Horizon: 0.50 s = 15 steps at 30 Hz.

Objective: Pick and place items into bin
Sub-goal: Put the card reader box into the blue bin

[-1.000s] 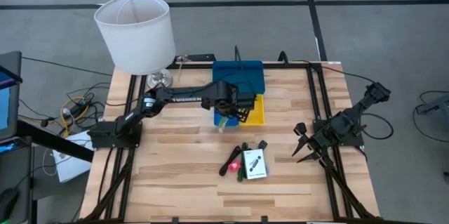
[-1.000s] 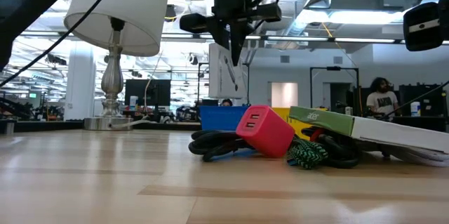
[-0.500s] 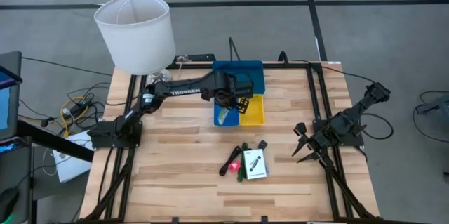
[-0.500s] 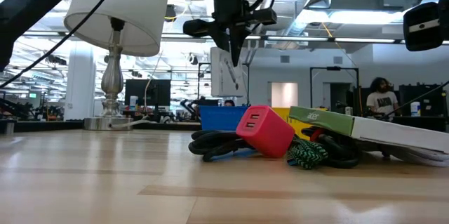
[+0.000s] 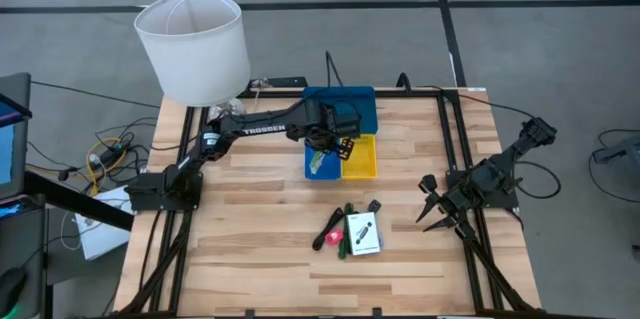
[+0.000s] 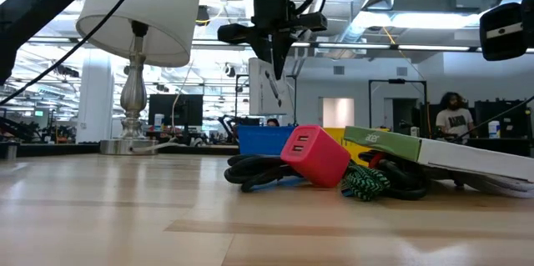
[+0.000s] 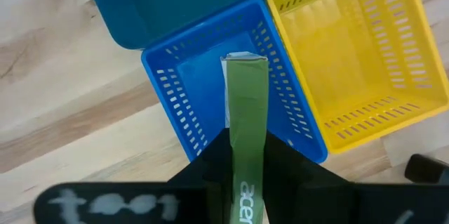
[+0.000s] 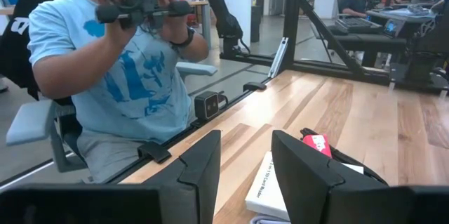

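Note:
My left gripper (image 5: 327, 145) hangs over the bin, shut on a thin white box with a green edge. The box points down over the small blue square tray (image 7: 189, 90), clear of it. Beside that tray sit the yellow tray (image 5: 363, 157) and the wide blue tray (image 5: 340, 105). Other items lie nearer the front: a white card with black print (image 5: 365, 232), a red piece (image 5: 333, 236), and black and green sticks (image 5: 346, 221). My right gripper (image 5: 432, 211) waits open at the table's right edge. My left gripper pinches the box's upper end (image 7: 245, 155) between its two fingers (image 7: 210, 171). The fingers come from above, pointing steeply down, one on each flat face. The box hangs below them, nearly upright, lifted clear above the small blue tray; it also shows in the low view (image 6: 269, 87).
A lamp with a white shade (image 5: 190, 44) stands at the far left corner. Black frame rails (image 5: 445, 134) run along the table's sides. In the right wrist view a person (image 8: 119, 76) sits beyond the table's edge. Bare wood lies at the near left (image 5: 230, 259).
My left gripper has swung toward the table's far edge with the box. The box hung over the small blue tray's near rim a second ago and now hangs over the tray's inside. It stays upright in the shut fingers.

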Each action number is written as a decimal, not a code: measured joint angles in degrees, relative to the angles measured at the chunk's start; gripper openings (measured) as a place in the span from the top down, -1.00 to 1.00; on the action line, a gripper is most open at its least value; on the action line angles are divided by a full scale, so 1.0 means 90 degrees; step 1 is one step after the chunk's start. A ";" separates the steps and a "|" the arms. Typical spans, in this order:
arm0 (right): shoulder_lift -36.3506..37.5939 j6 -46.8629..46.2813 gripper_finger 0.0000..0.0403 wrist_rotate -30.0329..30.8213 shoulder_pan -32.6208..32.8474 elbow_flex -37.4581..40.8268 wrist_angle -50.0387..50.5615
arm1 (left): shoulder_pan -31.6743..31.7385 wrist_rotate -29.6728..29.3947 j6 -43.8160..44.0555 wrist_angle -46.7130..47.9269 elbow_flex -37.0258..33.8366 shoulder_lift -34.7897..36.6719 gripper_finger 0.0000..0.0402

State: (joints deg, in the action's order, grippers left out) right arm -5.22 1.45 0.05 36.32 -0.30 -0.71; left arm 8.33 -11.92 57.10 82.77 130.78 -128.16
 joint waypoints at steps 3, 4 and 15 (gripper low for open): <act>-0.0002 0.0000 0.38 -0.0001 0.0001 0.0001 0.0001 | 0.0013 0.0004 0.0000 0.0001 -0.0002 0.0000 0.82; -0.0001 0.0000 0.38 -0.0002 0.0002 0.0000 0.0001 | 0.0014 0.0004 0.0000 0.0002 -0.0002 0.0000 0.81; -0.0001 0.0000 0.38 -0.0002 0.0000 0.0000 0.0000 | 0.0008 0.0007 0.0002 0.0003 -0.0002 0.0000 0.72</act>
State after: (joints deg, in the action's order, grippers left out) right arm -5.23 1.45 0.03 36.32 -0.29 -0.71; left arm 8.40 -11.86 57.12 82.81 130.76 -128.16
